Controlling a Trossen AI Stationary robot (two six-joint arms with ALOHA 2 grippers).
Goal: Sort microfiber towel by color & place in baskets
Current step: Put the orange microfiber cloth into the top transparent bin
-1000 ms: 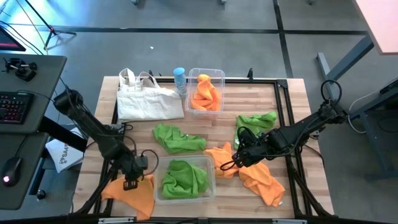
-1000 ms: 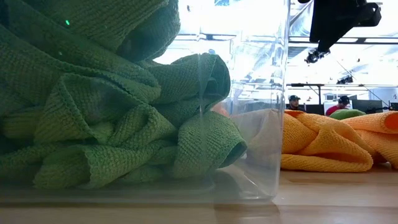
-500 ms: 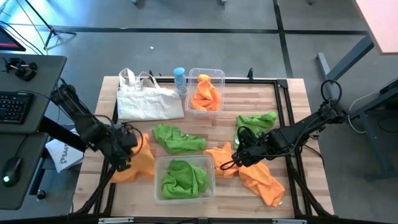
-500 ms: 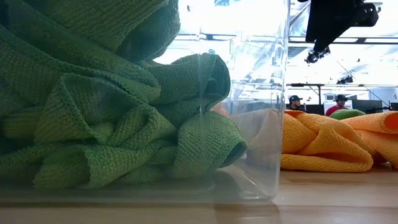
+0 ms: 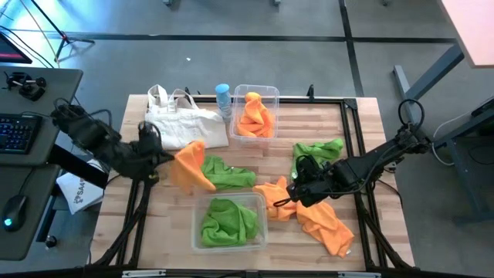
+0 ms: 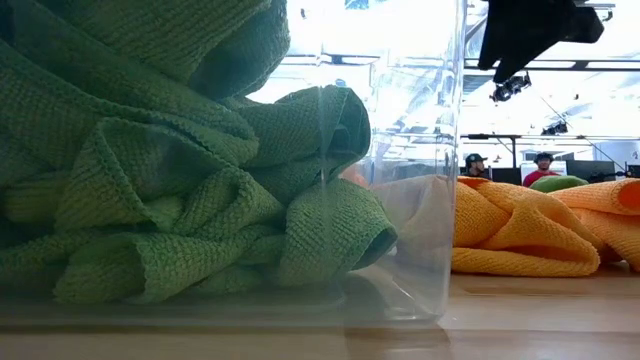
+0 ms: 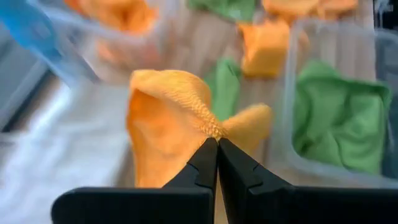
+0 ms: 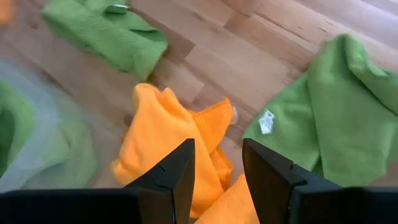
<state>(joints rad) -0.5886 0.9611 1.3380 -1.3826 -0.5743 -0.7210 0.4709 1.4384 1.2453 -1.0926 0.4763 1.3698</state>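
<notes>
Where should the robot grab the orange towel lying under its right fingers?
Best on the raised fold at the top of the crumpled orange towel, coming straight down from above. It lies in a soft bunched heap on the table, so its ridges stick up and give something to pinch. The right gripper hangs open just above it. A green towel lies close beside it, so aim for the orange middle.

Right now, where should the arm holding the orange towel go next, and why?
Probably onward to the far basket, then let go. The left gripper is shut on an orange towel hanging above the table, and that basket already holds orange cloth; the near basket holds green.
</notes>
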